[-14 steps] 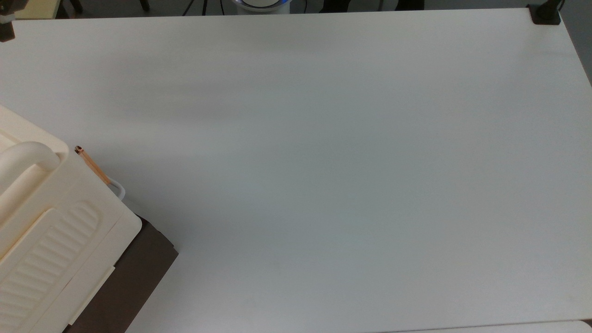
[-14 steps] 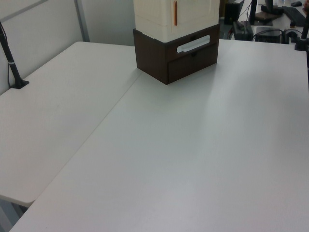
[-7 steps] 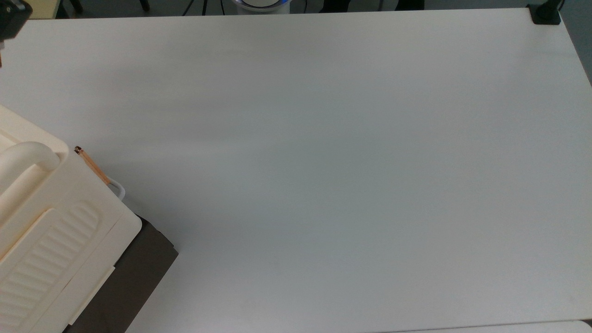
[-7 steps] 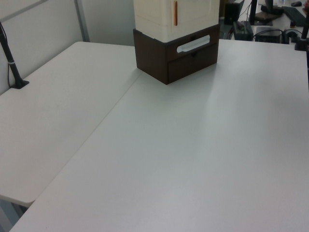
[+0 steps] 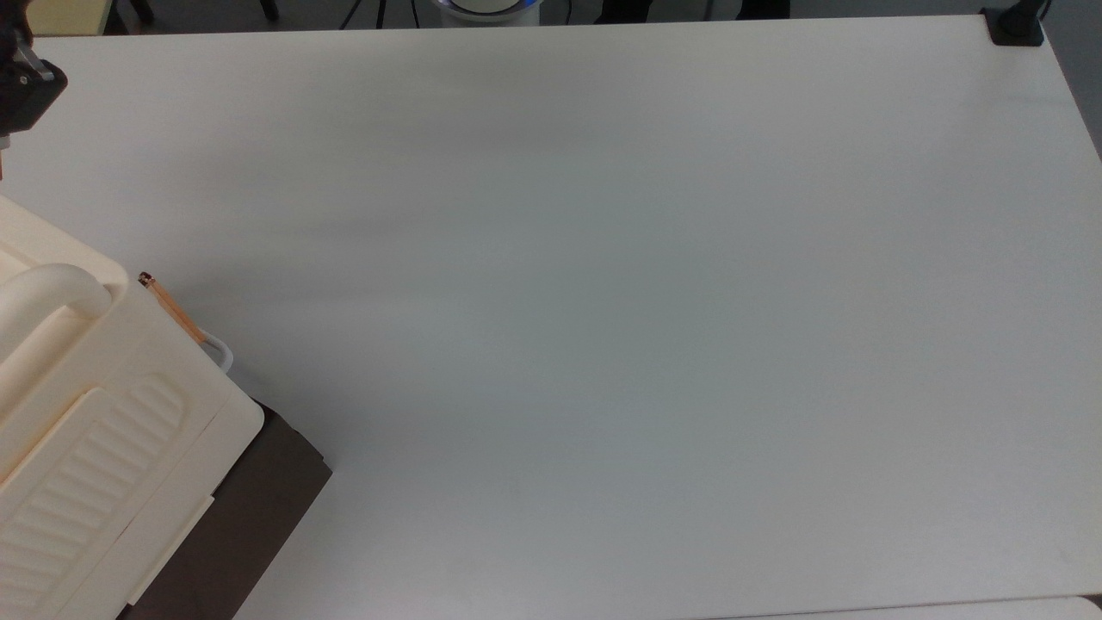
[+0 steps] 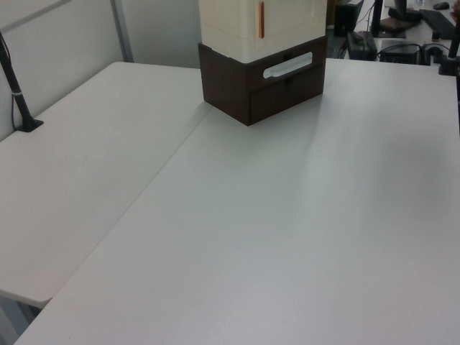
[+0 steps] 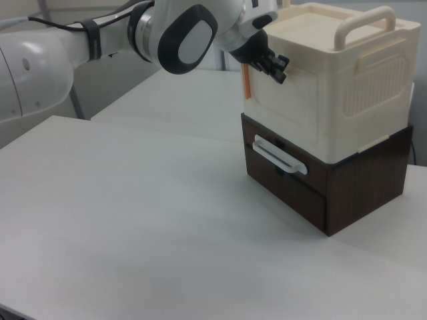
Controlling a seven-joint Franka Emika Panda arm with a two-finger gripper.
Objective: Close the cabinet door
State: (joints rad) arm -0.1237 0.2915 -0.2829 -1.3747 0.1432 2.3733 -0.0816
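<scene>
The cabinet sits at one corner of the white worktop, at the top view's lower left and the right view's right, a cream upper unit stacked on a dark brown base that carries a pale drawer pull. Its tube handle arches over the top, and the ribbed panel faces the right view's right. The cabinet door looks flush or nearly flush with the front face; the thin tan strip along its edge runs upright in the left view, and in the top view it lies close against the cream body, so I judge the door shut or nearly so. The gripper hangs at the door's upper part, at the tan-strip side in the right view, which suits a push on the edge that swings; whether its fingers are apart or together, I cannot tell. The arm reaches in from the right view's left, above the worktop. The surface in front of the cabinet lies bare, so a withdrawal that way looks unobstructed, while the drawer pull juts out below the door.
</scene>
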